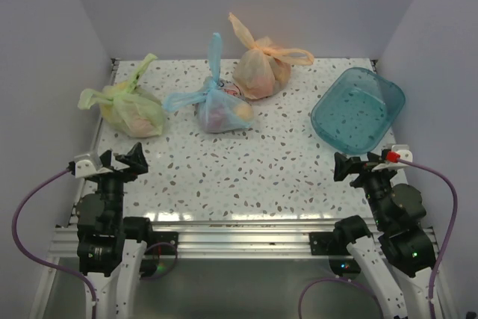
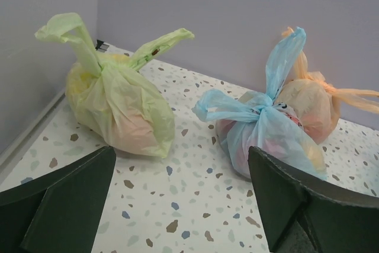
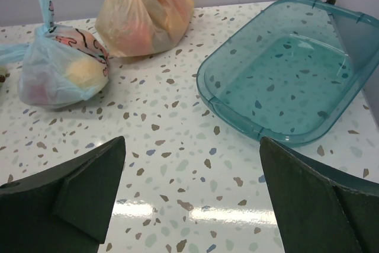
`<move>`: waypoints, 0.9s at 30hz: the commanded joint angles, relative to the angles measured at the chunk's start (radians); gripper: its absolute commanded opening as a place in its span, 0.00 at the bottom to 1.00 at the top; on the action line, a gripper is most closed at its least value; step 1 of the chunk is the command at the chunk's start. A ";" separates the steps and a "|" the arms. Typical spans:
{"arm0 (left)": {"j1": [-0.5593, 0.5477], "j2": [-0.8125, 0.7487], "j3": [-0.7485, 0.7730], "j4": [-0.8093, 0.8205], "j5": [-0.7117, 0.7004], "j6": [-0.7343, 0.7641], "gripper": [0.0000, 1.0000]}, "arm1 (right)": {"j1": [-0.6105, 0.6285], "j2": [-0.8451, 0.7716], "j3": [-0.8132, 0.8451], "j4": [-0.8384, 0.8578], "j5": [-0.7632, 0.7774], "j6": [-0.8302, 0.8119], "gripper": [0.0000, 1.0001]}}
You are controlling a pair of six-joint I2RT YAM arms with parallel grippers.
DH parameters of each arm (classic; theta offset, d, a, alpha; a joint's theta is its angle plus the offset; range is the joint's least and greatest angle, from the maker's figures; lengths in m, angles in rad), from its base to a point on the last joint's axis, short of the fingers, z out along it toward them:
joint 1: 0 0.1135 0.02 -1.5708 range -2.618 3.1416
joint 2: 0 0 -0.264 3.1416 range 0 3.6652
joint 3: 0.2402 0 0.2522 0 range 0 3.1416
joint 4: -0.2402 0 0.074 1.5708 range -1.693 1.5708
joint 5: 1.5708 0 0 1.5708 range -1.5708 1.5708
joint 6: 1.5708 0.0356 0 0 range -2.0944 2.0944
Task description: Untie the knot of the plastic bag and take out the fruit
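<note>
The light blue plastic bag point(image 1: 222, 113) sits tied at the table's back middle, its knot point(image 1: 213, 87) on top with one ear upright and one lying to the left. Fruit shows faintly through it as yellow and pink shapes point(image 3: 83, 72). The bag also shows in the left wrist view point(image 2: 269, 131) and the right wrist view point(image 3: 56, 69). My left gripper point(image 1: 125, 159) is open and empty near the front left. My right gripper point(image 1: 351, 165) is open and empty near the front right. Both are well short of the bag.
A tied green bag point(image 1: 131, 110) sits at the back left, and a tied orange bag point(image 1: 260, 71) just behind the blue one. A teal plastic tub point(image 1: 358, 110) stands at the right, ahead of my right gripper. Walls close in the back and sides.
</note>
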 commanded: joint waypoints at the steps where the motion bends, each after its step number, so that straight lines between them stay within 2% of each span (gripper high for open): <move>1: 0.008 0.020 0.016 0.031 -0.030 -0.025 1.00 | -0.004 0.006 0.008 0.007 0.013 0.010 0.99; 6: 0.008 0.155 0.066 -0.001 -0.030 -0.059 1.00 | -0.004 0.004 0.005 0.006 0.031 0.018 0.99; 11: 0.006 0.417 0.137 -0.031 -0.047 -0.114 1.00 | -0.002 0.001 0.000 0.002 0.063 0.030 0.99; 16: 0.006 0.713 0.218 0.029 0.097 -0.200 1.00 | 0.007 -0.020 -0.018 0.018 0.069 0.036 0.99; 22: -0.005 1.046 0.407 0.061 0.211 -0.228 1.00 | 0.008 -0.051 -0.025 0.022 0.069 0.039 0.99; 25: -0.078 1.212 0.570 0.071 0.179 -0.241 1.00 | 0.008 -0.057 -0.026 0.025 0.072 0.041 0.99; 27: -0.168 1.293 0.644 0.075 0.077 -0.237 1.00 | 0.010 -0.057 -0.029 0.027 0.074 0.046 0.99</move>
